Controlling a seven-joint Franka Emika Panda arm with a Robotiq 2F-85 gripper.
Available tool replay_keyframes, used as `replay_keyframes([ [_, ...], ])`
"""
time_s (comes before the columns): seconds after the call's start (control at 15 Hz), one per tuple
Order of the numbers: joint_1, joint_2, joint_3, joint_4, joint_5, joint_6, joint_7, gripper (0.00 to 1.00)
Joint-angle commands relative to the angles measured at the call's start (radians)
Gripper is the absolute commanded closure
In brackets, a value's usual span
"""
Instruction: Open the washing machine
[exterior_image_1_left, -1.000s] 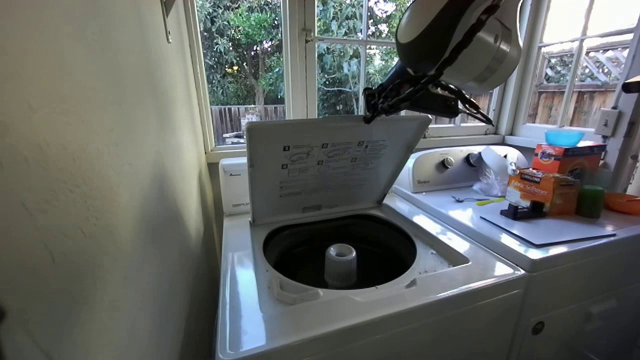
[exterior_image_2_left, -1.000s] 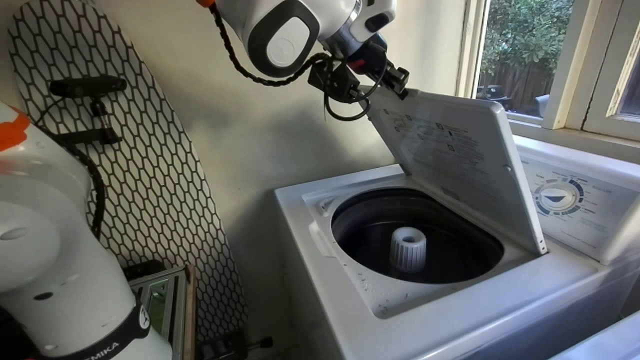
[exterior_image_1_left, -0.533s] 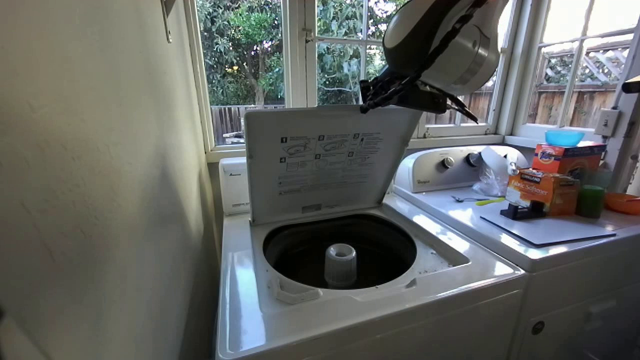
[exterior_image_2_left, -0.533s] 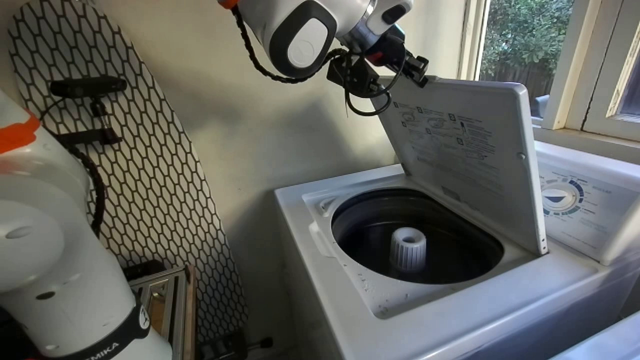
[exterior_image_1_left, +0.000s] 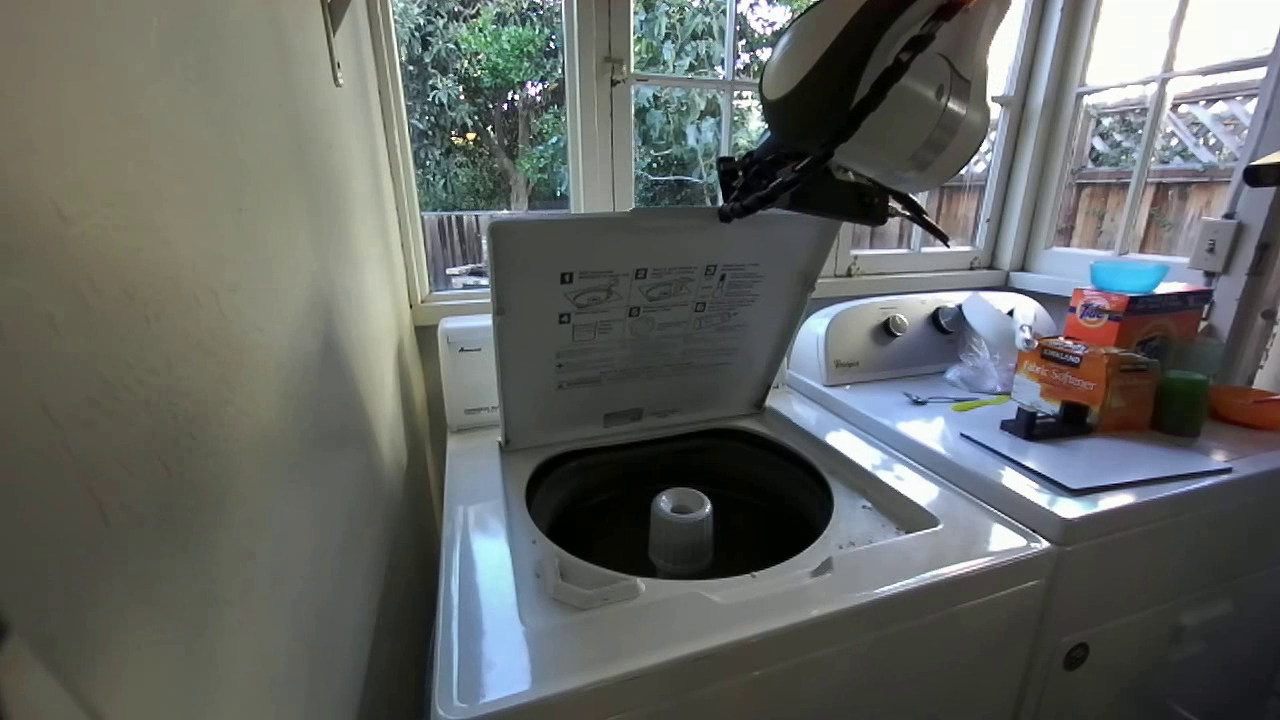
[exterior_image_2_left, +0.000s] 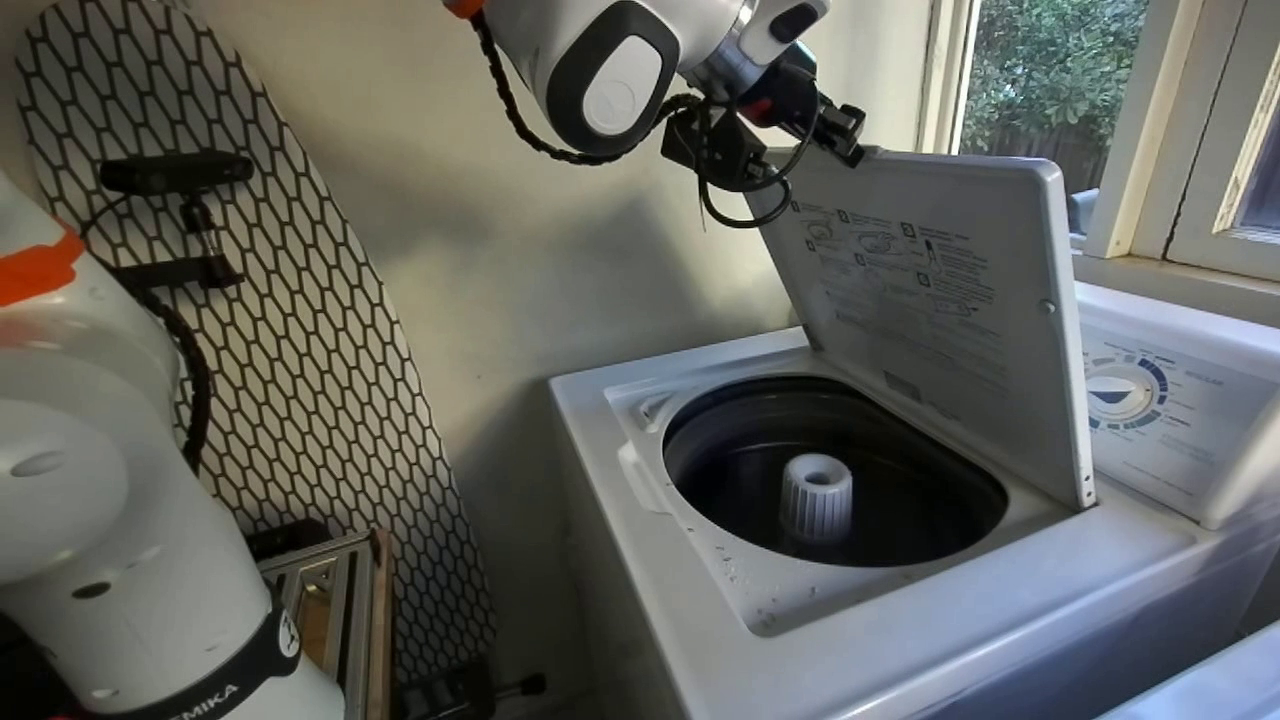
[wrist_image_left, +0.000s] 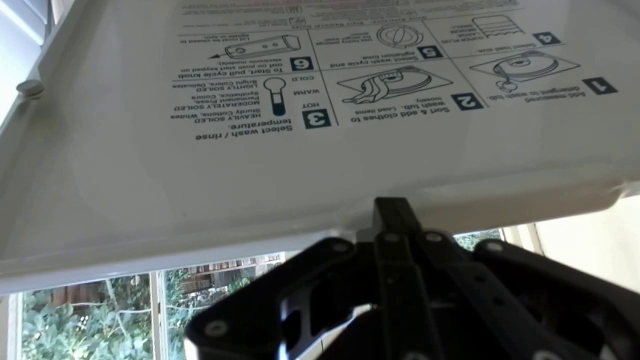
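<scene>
The white top-loading washing machine (exterior_image_1_left: 800, 620) stands with its square lid (exterior_image_1_left: 665, 330) raised and still leaning forward over the drum. The dark drum (exterior_image_2_left: 730, 470) and white agitator (exterior_image_2_left: 817, 500) show below the lid in both exterior views. The lid's printed underside (wrist_image_left: 250, 165) fills the upper wrist view, upside down. My gripper (wrist_image_left: 395, 212) is shut, its fingertips together against the underside by the lid's free edge. Nothing shows between the fingers. In both exterior views the gripper (exterior_image_1_left: 727, 200) is at the lid's upper edge; it also shows here (exterior_image_2_left: 852, 145).
Another white appliance (exterior_image_1_left: 930, 430) stands beside the washer, with orange boxes (exterior_image_1_left: 1085, 380), a blue bowl (exterior_image_1_left: 1128, 275) and a flat board on top. Windows (exterior_image_1_left: 680, 110) are behind the lid. A wall (exterior_image_1_left: 200, 350) and a patterned board (exterior_image_2_left: 330, 400) are at the side.
The lid has swung further back toward the knob panel. My gripper has moved with its upper edge, mostly a second to half a second ago and only slightly since.
</scene>
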Motion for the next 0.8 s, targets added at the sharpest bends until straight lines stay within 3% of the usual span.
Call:
replay_keyframes([
  [0.0, -0.019, 0.106, -0.011, 0.084, -0.003, 0.088, 0.004, 1.0],
  [0.33, -0.015, 0.2, -0.029, 0.179, -0.001, 0.117, 0.007, 1.0],
  [0.4, -0.084, 0.211, 0.02, 0.191, -0.099, 0.102, 0.103, 1.0],
  [0.73, -0.129, 0.289, 0.039, 0.277, -0.182, 0.11, 0.174, 1.0],
])
